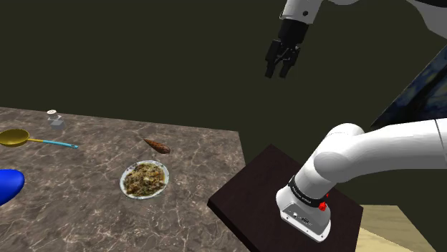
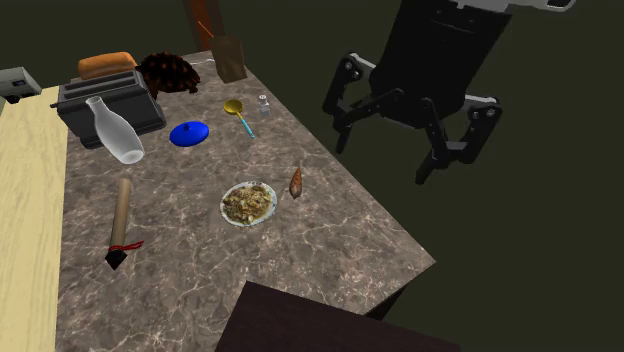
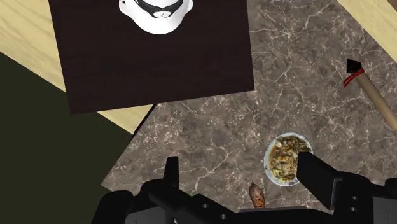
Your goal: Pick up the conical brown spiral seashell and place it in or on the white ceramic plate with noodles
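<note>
Marble-patterned countertop [image 1: 86, 215] holds everything, read across the shoulder view: blue lid [image 1: 8, 184] cut by the left edge, gold spoon [image 1: 16, 137] with a teal handle at its 12 o'clock, small shaker [image 1: 55, 119] at the spoon's 1 o'clock. White plate [image 1: 167, 177] of noodles sits mid-counter. Brown conical seashell [image 1: 157, 146] lies flat on the marble at the plate's 1 o'clock, just beside it, not touching. Dark stand [image 1: 247, 197] is at the plate's 3 o'clock, with the white arm [image 1: 372, 147] rising off it. Black gripper [image 1: 278, 74] hangs high in the air at the seashell's 2 o'clock, well apart from it, jaws spread wide, nothing between them.
</note>
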Robot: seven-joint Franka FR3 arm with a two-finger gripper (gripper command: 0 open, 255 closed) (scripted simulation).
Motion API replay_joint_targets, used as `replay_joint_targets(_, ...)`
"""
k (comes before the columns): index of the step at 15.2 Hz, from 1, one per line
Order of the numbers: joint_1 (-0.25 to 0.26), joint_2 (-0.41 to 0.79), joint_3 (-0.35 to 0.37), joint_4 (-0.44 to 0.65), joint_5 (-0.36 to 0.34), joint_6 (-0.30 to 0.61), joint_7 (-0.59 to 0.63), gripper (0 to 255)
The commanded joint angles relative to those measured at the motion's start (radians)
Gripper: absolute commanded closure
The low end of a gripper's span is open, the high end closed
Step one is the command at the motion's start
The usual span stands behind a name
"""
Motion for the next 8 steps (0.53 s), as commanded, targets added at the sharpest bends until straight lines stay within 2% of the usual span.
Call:
replay_joint_targets(1,0.000,0.000,0.000,0.000,0.000,0.000,0.000,0)
replay_joint_targets(8,0.034,0.174,0.053,-0.048,0.033,0.211,0.008,0)
